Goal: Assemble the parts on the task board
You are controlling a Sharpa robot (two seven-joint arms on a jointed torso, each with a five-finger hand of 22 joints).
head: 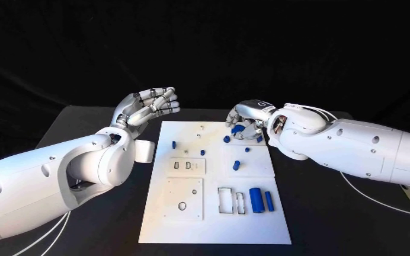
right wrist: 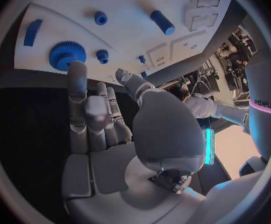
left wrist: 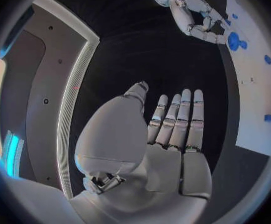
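The white task board [head: 214, 208] lies in the middle of the black table, with blue parts spread over it. A blue gear [head: 238, 129] sits at its far right corner, seen again as the blue gear [right wrist: 66, 55] and the blue gear [left wrist: 233, 41]. My right hand [head: 246, 117] hovers over that corner with its fingers [right wrist: 77, 84] curled, the tips at the gear and nothing held. My left hand [head: 150, 106] is raised left of the board's far edge, palm [left wrist: 166, 159] flat, fingers straight, holding nothing.
Small blue pegs [head: 173, 144] [head: 202, 152] [head: 237, 165] stand on the board's far half. Two blue cylinders [head: 256, 200] [head: 269, 201] lie beside rectangular slots [head: 226, 201] at the near right. A raised plate with an oval hole [head: 183, 205] sits near left.
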